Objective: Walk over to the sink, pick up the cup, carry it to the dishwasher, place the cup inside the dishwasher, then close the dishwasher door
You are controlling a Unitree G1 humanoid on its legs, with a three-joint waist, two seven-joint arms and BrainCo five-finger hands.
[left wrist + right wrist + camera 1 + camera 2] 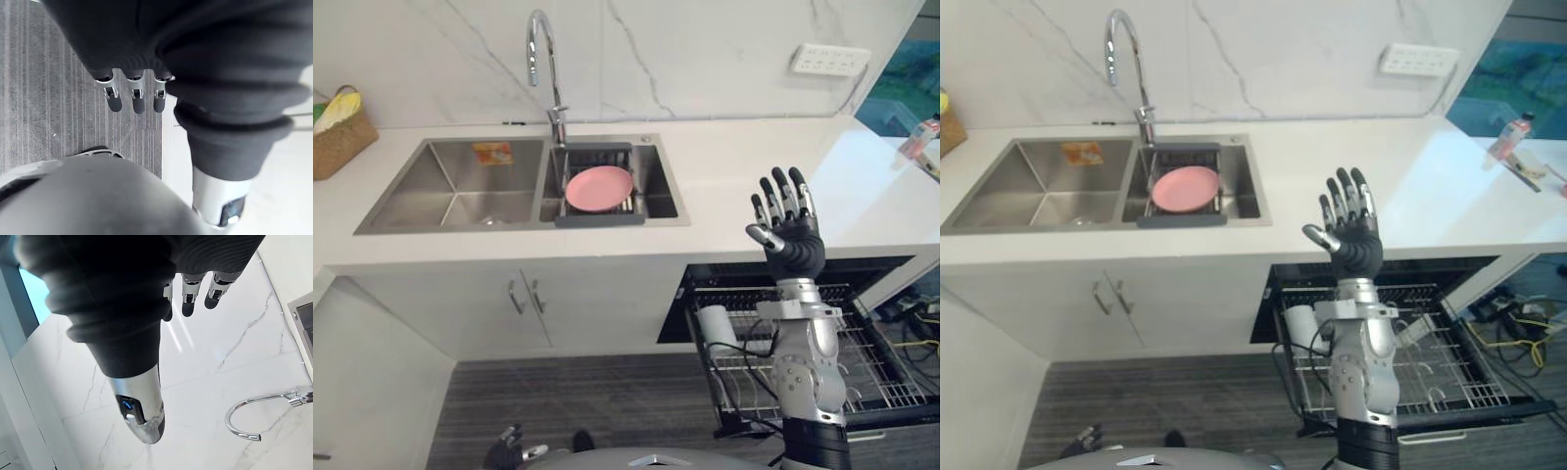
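The brushed stainless-steel double sink (421,176) looks matt beside the polished chrome gooseneck tap (556,122). The white veined marble-look wall (724,49) and the smooth white table (754,176) are glossy. The round pink plate (598,187) looks like matt plastic. The tan woven basket (337,142) is rough. The grey floor (597,401) shows wood-like grain.

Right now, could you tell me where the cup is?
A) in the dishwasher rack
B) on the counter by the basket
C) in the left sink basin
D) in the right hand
A: the cup sits at the left end of the pulled-out rack, and the right hand above it is open and empty.
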